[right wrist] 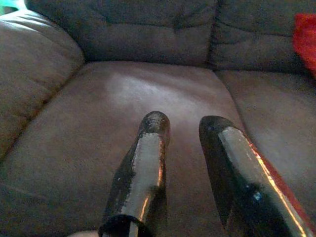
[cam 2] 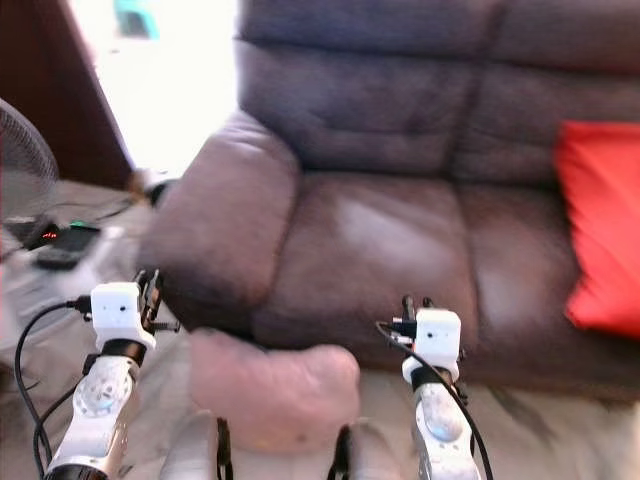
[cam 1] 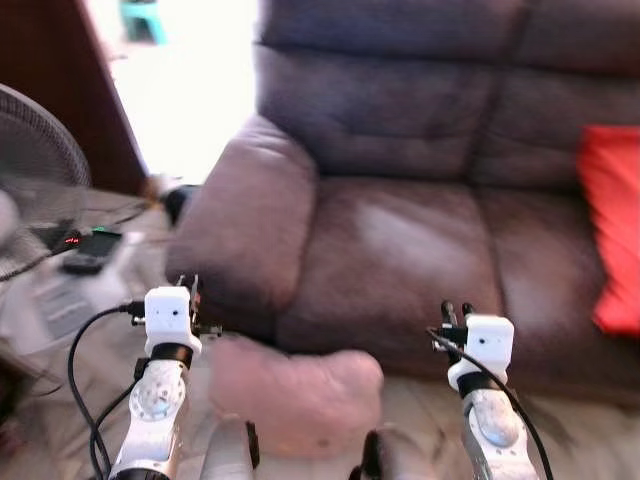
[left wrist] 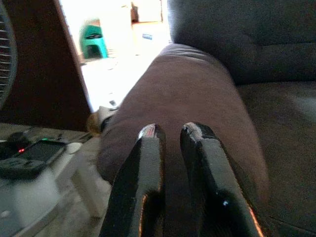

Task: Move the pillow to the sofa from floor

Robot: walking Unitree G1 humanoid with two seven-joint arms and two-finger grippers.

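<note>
My left gripper (left wrist: 170, 133) has its two fingers spread only a little, with a narrow gap and nothing between them; the sofa's armrest (left wrist: 197, 94) is just in front of the tips. My right gripper (right wrist: 185, 123) has its fingers spread wider, also empty, above the seat cushion (right wrist: 148, 103) of the brown sofa (cam 1: 420, 150).

The pink pillow (cam 1: 295, 395) lies on the floor, below and between my two grippers, against the sofa's front edge. I judge that the task is not yet started in its main part: the pillow is not gripped and not lifted. What is left is to lower both grippers, take it and put it on the seat. Far beyond my right gripper, a red cushion (cam 1: 612, 240) leans on the sofa.
</note>
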